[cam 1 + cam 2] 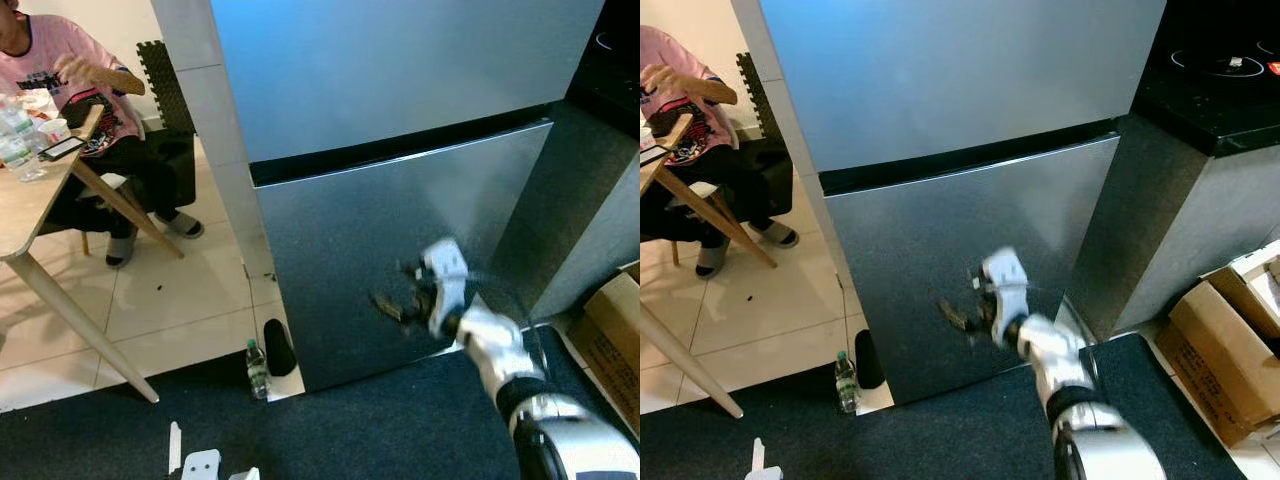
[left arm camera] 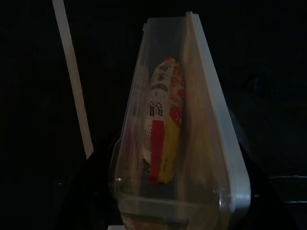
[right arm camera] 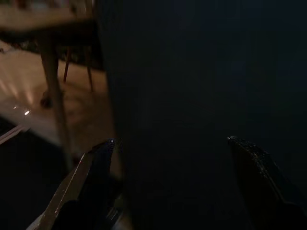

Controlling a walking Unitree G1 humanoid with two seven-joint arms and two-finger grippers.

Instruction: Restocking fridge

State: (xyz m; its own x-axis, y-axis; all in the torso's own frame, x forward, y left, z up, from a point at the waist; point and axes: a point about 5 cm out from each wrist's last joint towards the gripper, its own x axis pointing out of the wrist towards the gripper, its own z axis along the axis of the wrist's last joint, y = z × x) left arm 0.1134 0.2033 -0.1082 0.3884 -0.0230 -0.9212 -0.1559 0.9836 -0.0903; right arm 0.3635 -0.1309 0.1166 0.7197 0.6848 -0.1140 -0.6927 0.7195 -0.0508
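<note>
Directly ahead, the right pincer (image 1: 400,290), blurred, reaches with fingers spread wide toward the lower door of the tall silver two-door fridge (image 1: 400,130), which is shut. Down in the dark, the left pincer grips a clear lidded plastic container (image 2: 192,143) holding a red-and-yellow packet (image 2: 163,129); its fingers are hard to make out.

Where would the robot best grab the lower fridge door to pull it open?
Probably the top edge of the lower fridge door, in the dark gap under the upper door; no handle shows. The open right gripper sits low before the flat panel, so it should come from the front and hook upward.
</note>
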